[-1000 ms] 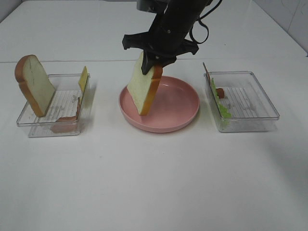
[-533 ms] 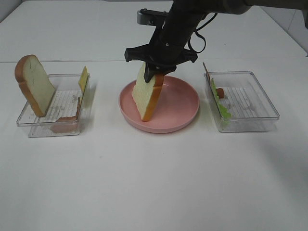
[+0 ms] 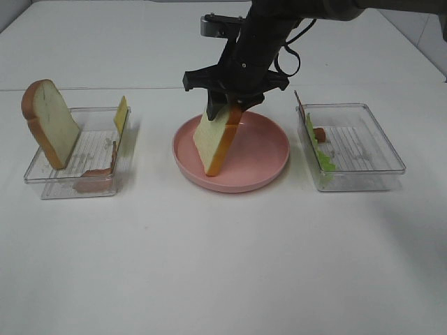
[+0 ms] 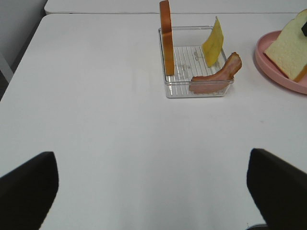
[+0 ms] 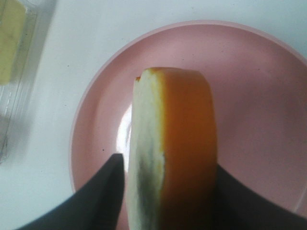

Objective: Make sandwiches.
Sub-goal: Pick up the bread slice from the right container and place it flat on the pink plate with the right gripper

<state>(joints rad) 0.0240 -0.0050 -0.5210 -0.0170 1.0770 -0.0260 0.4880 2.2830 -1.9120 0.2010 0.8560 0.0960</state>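
A white bread slice [image 3: 216, 139] with orange-brown crust stands tilted on edge, its lower corner on the pink plate [image 3: 265, 153]. My right gripper [image 3: 223, 112] reaches in from above, its fingers against both faces of the slice's top. The right wrist view looks down on the crust [image 5: 182, 143], between the two dark fingers [image 5: 108, 196], over the plate [image 5: 249, 96]. My left gripper [image 4: 153, 191] is open over bare table, far from the food. A second bread slice [image 3: 50, 122], a cheese slice [image 3: 121, 114] and bacon [image 3: 94, 174] are in the left tray.
The clear left tray [image 3: 91, 150] stands left of the plate and shows in the left wrist view [image 4: 194, 91]. A clear right tray [image 3: 356, 146] holds lettuce [image 3: 321, 157] against its left wall. White table surrounds everything.
The right gripper has lowered the bread slice until its lower corner rests on the plate, and the fingers look slightly wider. The left arm has not moved.
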